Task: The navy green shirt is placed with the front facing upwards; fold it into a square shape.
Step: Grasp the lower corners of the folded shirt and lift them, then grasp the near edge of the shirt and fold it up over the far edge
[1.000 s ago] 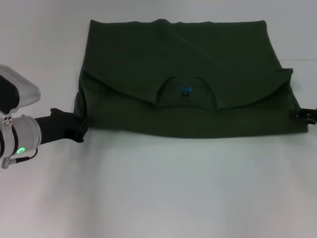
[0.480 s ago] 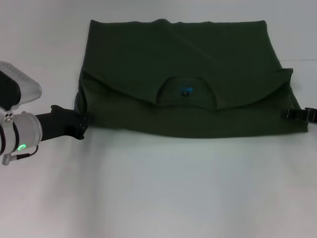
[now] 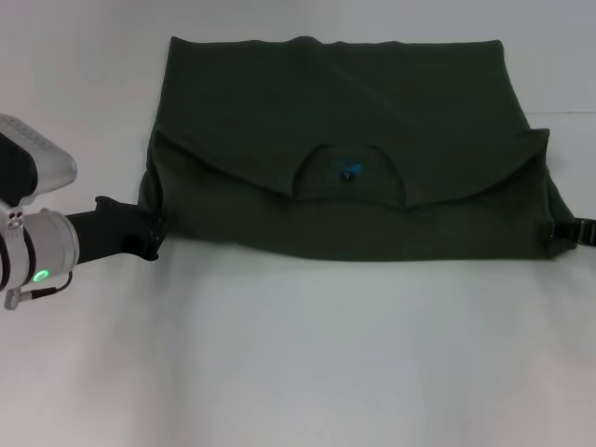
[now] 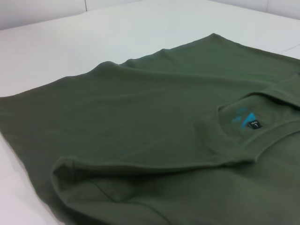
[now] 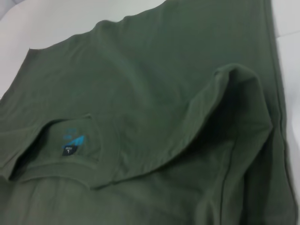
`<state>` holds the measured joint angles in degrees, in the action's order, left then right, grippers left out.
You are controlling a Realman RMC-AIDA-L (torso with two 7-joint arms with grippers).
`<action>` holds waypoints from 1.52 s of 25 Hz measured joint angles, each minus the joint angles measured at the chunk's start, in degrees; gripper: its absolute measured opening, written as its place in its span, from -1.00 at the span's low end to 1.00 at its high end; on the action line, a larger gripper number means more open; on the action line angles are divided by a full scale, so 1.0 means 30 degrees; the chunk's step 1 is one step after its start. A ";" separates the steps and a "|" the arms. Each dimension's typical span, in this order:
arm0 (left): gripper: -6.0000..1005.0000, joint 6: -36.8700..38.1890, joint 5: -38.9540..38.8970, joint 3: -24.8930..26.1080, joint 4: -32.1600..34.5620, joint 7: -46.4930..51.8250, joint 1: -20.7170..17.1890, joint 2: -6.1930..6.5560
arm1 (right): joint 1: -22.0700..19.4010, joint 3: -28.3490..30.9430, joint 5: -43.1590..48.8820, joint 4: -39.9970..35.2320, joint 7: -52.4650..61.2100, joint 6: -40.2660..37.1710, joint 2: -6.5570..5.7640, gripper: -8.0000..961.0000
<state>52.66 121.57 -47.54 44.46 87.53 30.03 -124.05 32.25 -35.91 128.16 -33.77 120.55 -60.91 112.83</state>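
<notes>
Left hand (image 3: 154,233) low at left side, right hand (image 3: 559,233) low at far right edge

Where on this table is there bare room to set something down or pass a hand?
The widest bare patch of the white table lies in front of the dark olive-green folded shirt, along its near hem. A narrower strip runs beside its left edge. The near corners are crowded: the left gripper sits at one, the right gripper at the other.

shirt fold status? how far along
Done: the navy green shirt lies folded once into a wide rectangle, neck label facing up. In hand: left end effector and right end effector sit at its near corners. Left: folding it narrower into a square.
</notes>
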 joint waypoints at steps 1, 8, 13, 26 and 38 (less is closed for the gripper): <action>-0.98 0.0029 -0.0012 -0.0002 -0.0012 0.0000 -0.0018 -0.0009 | -0.0102 0.0131 -0.0101 -0.0047 -0.0147 -0.0147 0.0001 -0.23; -0.98 0.1169 -0.0001 -0.0003 0.0811 0.1047 -0.0683 -0.0071 | -0.0941 0.1218 -0.1256 -0.0125 -0.1684 -0.1848 -0.0113 -0.67; -0.98 0.3900 -0.0020 0.0053 0.2752 0.2848 -0.1867 -0.0112 | -0.1992 0.2034 -0.1481 -0.1282 -0.2489 -0.3988 -0.0019 -0.85; -0.98 1.4175 0.0064 0.4856 0.4875 0.4218 -0.3923 0.0003 | -0.4444 0.3671 -0.1502 -0.4979 -0.3066 -0.9701 0.0501 -0.98; -0.98 1.9745 0.0847 0.7569 0.5628 0.4096 -0.5832 0.0043 | -0.6917 0.5210 -0.1417 -0.5024 -0.5719 -1.3712 0.0633 -0.96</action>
<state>111.90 124.11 -24.83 61.35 99.82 12.53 -123.92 11.50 -20.28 123.91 -48.84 103.39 -102.04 114.73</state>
